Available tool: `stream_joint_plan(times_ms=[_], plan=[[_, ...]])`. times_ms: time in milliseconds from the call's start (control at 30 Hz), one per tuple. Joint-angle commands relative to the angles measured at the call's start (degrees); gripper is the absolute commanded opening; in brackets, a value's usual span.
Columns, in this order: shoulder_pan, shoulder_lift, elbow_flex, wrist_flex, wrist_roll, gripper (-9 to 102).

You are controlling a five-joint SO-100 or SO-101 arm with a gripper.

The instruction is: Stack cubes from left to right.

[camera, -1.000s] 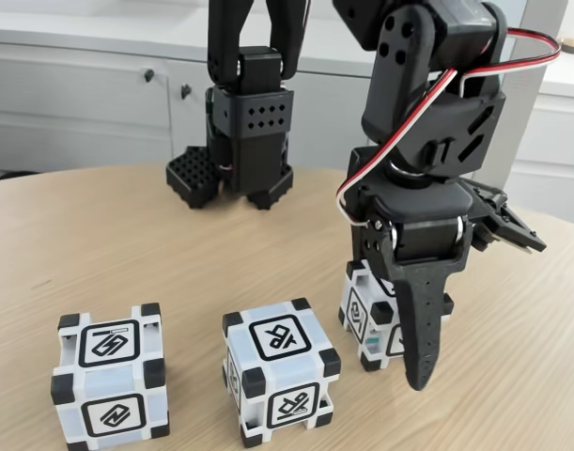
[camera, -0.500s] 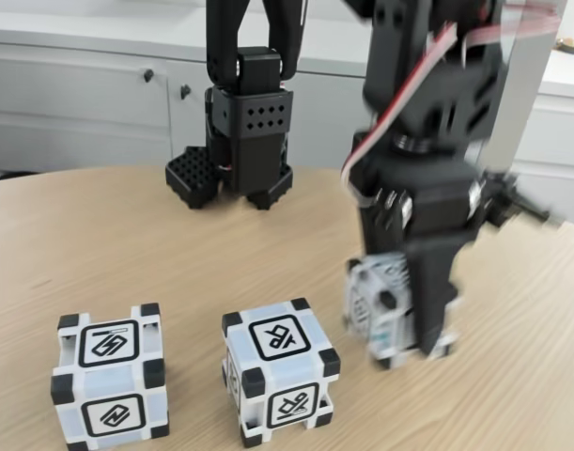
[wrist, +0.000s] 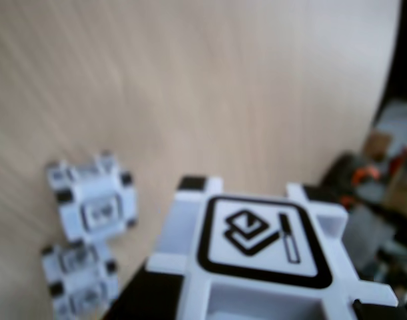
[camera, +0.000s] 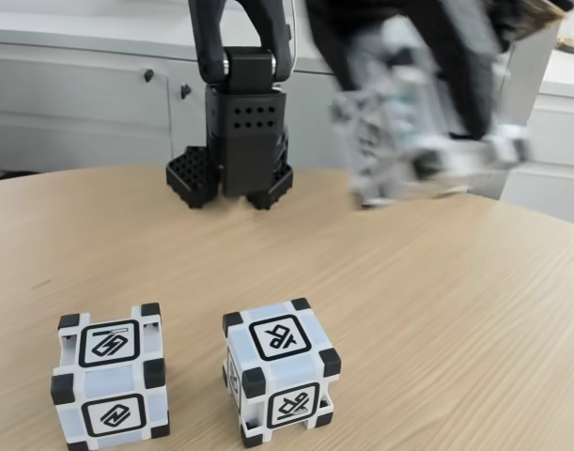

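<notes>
Rising from its former spot at the table's (camera: 512,310) right, the lifted cube (camera: 409,113) now hangs blurred in mid-air in the fixed view, clenched in the fingers (camera: 456,141). Two cubes remain: the left cube (camera: 110,381) and the middle cube (camera: 279,368), presumably the stacking target. No brand or writing is legible; each face bears only a black-framed glyph, seen sharpest in the wrist view (wrist: 256,240).

I lifted my hand (camera: 427,141) from the tabletop (camera: 437,301) and carried the right cube (camera: 399,122) up high; it had rested beside the other two.
</notes>
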State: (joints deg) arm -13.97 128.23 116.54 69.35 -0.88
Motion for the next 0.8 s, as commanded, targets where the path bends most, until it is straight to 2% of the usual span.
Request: stream_joint_plan(times_ms=[0, 233, 433, 767], plan=[[8.17, 2.37, -0.35, 0.62, -3.87, 0], [20.39, 2.37, -0.44, 9.23, -9.93, 0], [28.13, 1.41, -0.44, 9.4, -13.18, 0], [29.79, -4.92, -0.97, 9.4, -8.44, 0]])
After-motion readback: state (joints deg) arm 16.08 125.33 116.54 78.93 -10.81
